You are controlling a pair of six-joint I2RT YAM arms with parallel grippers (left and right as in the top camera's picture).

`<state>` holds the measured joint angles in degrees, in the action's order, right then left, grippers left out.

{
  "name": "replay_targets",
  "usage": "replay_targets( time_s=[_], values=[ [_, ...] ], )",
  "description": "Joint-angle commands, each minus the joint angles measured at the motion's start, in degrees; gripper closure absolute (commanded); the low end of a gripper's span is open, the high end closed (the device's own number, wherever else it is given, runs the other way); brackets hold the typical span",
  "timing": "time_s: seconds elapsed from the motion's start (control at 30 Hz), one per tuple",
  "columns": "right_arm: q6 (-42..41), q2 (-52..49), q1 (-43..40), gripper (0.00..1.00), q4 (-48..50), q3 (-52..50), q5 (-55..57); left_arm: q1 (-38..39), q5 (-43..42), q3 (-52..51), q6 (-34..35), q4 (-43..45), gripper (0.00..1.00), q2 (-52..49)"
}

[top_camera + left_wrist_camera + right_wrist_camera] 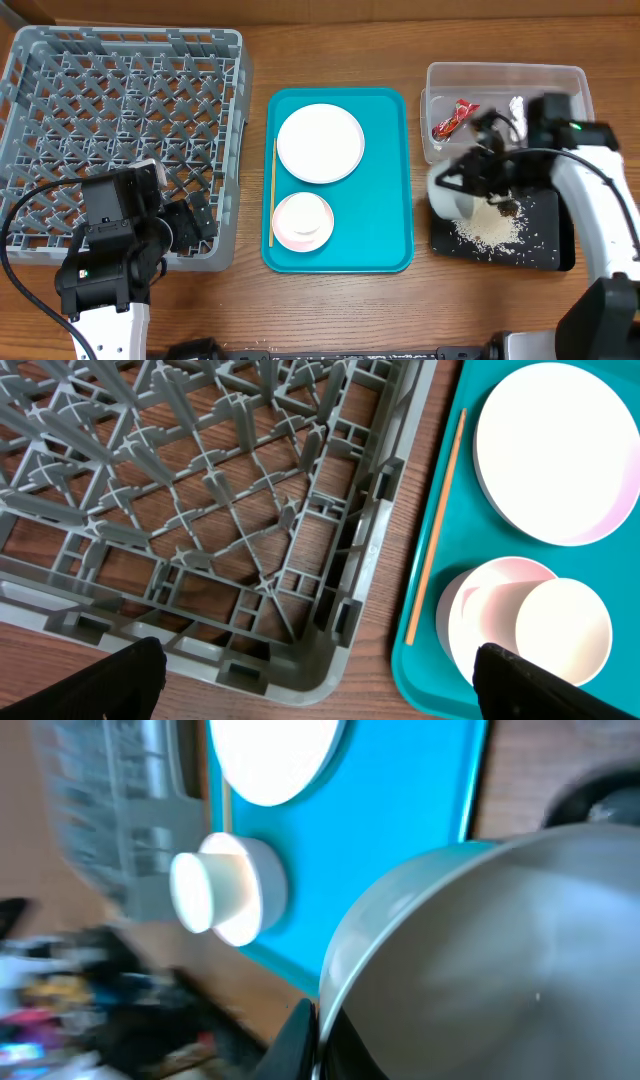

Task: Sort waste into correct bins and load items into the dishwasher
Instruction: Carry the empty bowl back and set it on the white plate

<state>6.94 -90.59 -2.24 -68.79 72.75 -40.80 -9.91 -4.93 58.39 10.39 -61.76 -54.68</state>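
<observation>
- Waste sorting looks partly done: a red wrapper (452,118) lies in the clear bin (505,68) at the far right. Pale grains (488,228) are scattered in the black bin (545,240) just nearer.
- The right end effector (470,178) is clamped on the rim of a white bowl (450,192), which is tipped at the left edge of the black bin. I judge the emptying of food scraps to be in hand.
- Loading is not yet begun: the grey dish rack (120,130) on the left of the tabletop (250,50) shows no dishes.
- On the teal tray (385,230) in the middle wait a white plate (320,142), a chopstick (272,190) along the left edge, and a cup (303,220) standing in a pink bowl (325,236).
- The left end effector (195,225) hangs over the rack's near right corner, spread wide and holding nothing.
- The left wrist view shows the two dark fingers far apart with only rack and tray between them, which the overhead view cannot settle.
- The right wrist view, though blurred, shows the bowl's pale inside close up with no food visible in the part it shows.
- Only the overhead view shows both bins and their contents.
</observation>
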Motion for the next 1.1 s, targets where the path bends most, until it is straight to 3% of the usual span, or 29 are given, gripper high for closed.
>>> replay_targets(
  time_s=[0.0, 0.43, 0.8, 1.03, 1.07],
  values=[
    [-7.1, 1.0, 6.7, 0.96, 2.4, 7.1, 14.1, -0.5, -0.5, 1.1, 0.3, 0.1, 0.0, 0.0],
    [-8.9, -3.6, 29.7, 0.96, 31.4, 9.7, 31.8, -0.5, -0.5, 1.1, 0.3, -0.1, 0.0, 0.0],
    [-8.9, -18.7, 37.6, 0.96, 40.7, 9.7, 31.8, -0.5, -0.5, 1.1, 0.3, -0.1, 0.01, 0.0],
    [-10.1, -22.6, 39.0, 0.95, 42.2, 9.7, 31.7, -0.5, -0.5, 1.1, 0.3, -0.1, 0.0, 0.0],
    [-10.0, -22.6, 39.0, 0.83, 41.7, 9.7, 31.7, -0.5, -0.5, 1.1, 0.3, -0.1, 0.0, 0.0]
  ],
)
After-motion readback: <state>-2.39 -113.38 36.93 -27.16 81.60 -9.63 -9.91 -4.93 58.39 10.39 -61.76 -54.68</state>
